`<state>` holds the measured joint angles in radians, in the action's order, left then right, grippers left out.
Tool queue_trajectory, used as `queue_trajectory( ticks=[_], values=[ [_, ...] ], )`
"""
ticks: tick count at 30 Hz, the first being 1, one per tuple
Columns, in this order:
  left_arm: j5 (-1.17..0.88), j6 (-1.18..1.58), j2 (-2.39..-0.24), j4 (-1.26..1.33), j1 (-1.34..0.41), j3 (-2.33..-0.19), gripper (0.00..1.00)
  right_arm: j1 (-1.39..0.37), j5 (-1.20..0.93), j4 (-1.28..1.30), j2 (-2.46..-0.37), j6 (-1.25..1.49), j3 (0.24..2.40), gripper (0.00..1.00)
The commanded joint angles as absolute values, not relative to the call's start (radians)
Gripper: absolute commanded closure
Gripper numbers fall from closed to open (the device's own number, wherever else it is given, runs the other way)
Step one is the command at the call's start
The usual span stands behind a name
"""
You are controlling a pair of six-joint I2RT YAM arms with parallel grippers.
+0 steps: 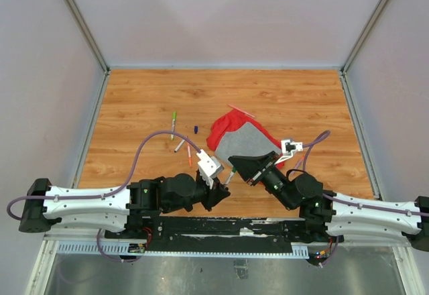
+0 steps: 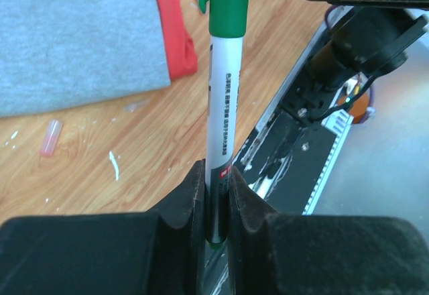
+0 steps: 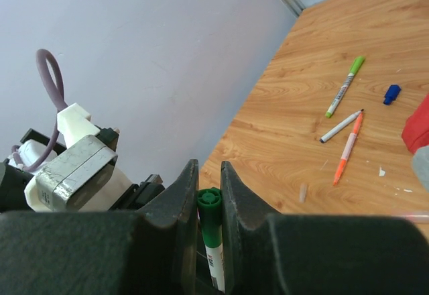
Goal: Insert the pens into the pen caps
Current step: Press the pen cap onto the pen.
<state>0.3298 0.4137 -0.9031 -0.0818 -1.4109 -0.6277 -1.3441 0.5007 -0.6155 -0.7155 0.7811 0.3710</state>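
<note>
Near edge: left gripper (image 2: 216, 198), jaws pinching the bottom of a white pen (image 2: 224, 100), meets right gripper (image 3: 209, 191), jaws pinching the green cap (image 2: 228, 7) that sits on that pen's other end, all held off the worktop (image 1: 301, 100). Farther out, left of centre, lie an orange pen (image 1: 189, 155), a grey pen (image 1: 179, 146), a green pen (image 1: 173, 124) and a blue cap (image 1: 196, 129). Right of them is a red-grey cloth (image 1: 241, 137), with a pink pen (image 1: 241, 111) at its far edge.
</note>
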Motion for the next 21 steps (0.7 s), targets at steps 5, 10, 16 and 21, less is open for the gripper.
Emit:
queue_trajectory(
  ticks=[5,10,16,21],
  values=[
    [0.539,0.446,-0.853,0.315,-1.369,-0.650,1.00,-1.436,0.560,-0.025,-0.586,0.766,0.447,0.67],
    [0.567,0.506,-0.832,0.267,-1.369,-0.541,1.00,-1.434,0.665,0.072,-0.466,0.537,0.552,0.45],
    [0.523,0.460,-0.781,0.270,-1.368,-0.456,1.00,-1.434,0.805,0.312,-0.378,0.467,0.629,0.39],
    [0.485,0.337,-0.738,0.284,-1.369,-0.435,1.00,-1.423,0.886,0.523,-0.437,0.523,0.704,0.38]
  ],
)
